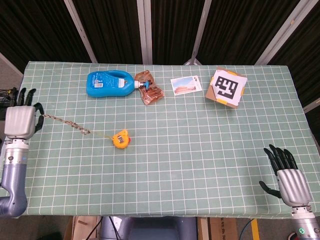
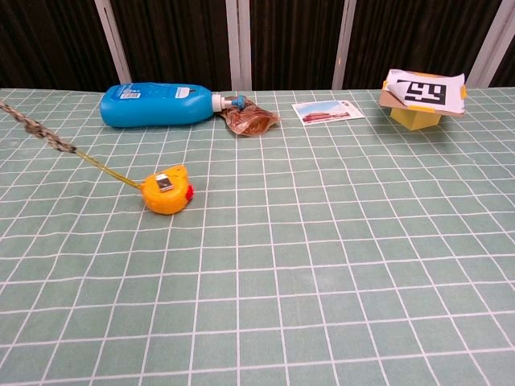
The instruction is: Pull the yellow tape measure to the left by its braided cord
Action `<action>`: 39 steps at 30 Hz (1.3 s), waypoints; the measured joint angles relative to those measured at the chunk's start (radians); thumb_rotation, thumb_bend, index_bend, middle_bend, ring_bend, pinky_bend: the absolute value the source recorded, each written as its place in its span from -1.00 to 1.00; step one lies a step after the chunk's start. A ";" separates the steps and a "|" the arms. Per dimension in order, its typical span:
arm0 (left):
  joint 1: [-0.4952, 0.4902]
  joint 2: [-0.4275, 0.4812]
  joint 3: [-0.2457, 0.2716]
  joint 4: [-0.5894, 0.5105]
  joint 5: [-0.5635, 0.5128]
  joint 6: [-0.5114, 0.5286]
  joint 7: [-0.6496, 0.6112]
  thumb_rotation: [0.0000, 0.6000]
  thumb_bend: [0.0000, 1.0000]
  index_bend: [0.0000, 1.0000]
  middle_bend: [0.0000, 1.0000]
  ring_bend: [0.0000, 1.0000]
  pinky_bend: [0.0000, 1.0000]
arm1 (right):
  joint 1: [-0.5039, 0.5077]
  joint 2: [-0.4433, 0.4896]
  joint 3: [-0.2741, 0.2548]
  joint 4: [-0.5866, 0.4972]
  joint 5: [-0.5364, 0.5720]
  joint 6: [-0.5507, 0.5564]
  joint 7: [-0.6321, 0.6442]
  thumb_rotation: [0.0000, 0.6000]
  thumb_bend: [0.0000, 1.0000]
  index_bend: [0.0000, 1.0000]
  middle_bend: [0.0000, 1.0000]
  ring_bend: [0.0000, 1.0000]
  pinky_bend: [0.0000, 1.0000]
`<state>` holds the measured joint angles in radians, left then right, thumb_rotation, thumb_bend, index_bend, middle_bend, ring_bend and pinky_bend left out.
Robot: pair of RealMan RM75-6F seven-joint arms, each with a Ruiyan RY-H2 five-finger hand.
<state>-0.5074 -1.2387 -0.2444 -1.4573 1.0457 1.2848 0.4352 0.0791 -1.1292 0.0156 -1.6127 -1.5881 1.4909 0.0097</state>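
Note:
The yellow tape measure (image 1: pixel 120 138) (image 2: pixel 166 191) lies on the green grid table, left of centre. Its braided cord (image 1: pixel 64 122) (image 2: pixel 36 129) runs taut up and left from a short length of yellow tape. My left hand (image 1: pixel 20 120) holds the cord's far end at the table's left edge; it shows only in the head view. Low at the front right corner, my right hand (image 1: pixel 289 179) is open with its fingers spread and nothing in it.
A blue bottle (image 1: pixel 110 83) (image 2: pixel 157 104) lies at the back left beside a brown wrapper (image 1: pixel 150 91) (image 2: pixel 249 119). A postcard (image 1: pixel 185 85) (image 2: pixel 323 111) and a yellow box with a printed marker (image 1: pixel 226 87) (image 2: pixel 421 95) sit at the back right.

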 measured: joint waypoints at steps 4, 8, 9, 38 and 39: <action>0.019 0.040 -0.011 0.045 -0.019 -0.010 -0.036 1.00 0.15 0.21 -0.83 -1.00 -1.00 | -0.001 -0.001 0.001 -0.001 0.001 0.001 -0.004 1.00 -0.54 -1.00 -1.00 -1.00 -1.00; 0.041 0.074 -0.020 0.082 -0.038 -0.018 -0.071 1.00 0.13 0.16 -0.85 -1.00 -1.00 | -0.001 -0.002 0.001 0.000 -0.001 0.003 -0.006 1.00 -0.54 -1.00 -1.00 -1.00 -1.00; 0.047 0.082 -0.021 0.088 -0.042 -0.020 -0.081 1.00 0.10 0.13 -0.86 -1.00 -1.00 | -0.001 -0.002 0.001 0.000 -0.002 0.003 -0.006 1.00 -0.54 -1.00 -1.00 -1.00 -1.00; 0.347 0.170 0.257 -0.286 0.464 0.201 -0.345 1.00 -1.00 -1.00 -1.00 -1.00 -1.00 | -0.001 -0.001 -0.008 0.013 -0.031 0.012 -0.019 1.00 -0.54 -1.00 -1.00 -1.00 -1.00; 0.354 0.156 0.270 -0.261 0.496 0.212 -0.339 1.00 -1.00 -1.00 -1.00 -1.00 -1.00 | 0.000 -0.001 -0.008 0.013 -0.032 0.011 -0.021 1.00 -0.54 -1.00 -1.00 -1.00 -1.00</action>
<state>-0.1529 -1.0823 0.0255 -1.7185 1.5420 1.4968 0.0964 0.0787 -1.1304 0.0079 -1.5996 -1.6200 1.5023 -0.0109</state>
